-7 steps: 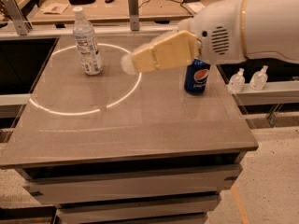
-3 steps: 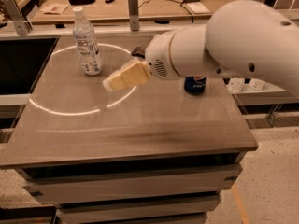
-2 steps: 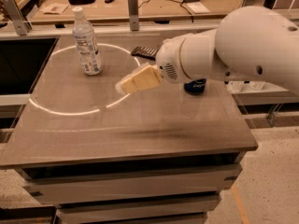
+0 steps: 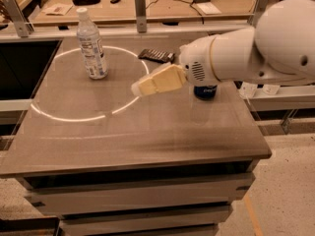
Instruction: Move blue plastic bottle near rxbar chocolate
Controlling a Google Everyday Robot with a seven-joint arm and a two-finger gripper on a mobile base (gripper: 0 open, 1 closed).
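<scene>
The blue plastic bottle [image 4: 91, 45] stands upright at the back left of the table, clear with a white cap and a white label. The rxbar chocolate [image 4: 156, 55] lies flat at the back middle, a dark thin bar. My gripper [image 4: 143, 86] hangs above the table's middle, to the right of the bottle and in front of the bar, its cream-coloured end pointing left. It holds nothing that I can see.
A blue Pepsi can [image 4: 205, 91] stands at the right, mostly hidden behind my white arm [image 4: 256, 50]. A bright ring of light lies on the grey table [image 4: 147, 136]. Small clear pump bottles [image 4: 248, 89] sit on a shelf to the right. A cluttered bench runs behind.
My arm has swung about: the gripper went left and down towards the bottle, then drew back a little to the right. The bottle, bar and can have not moved.
</scene>
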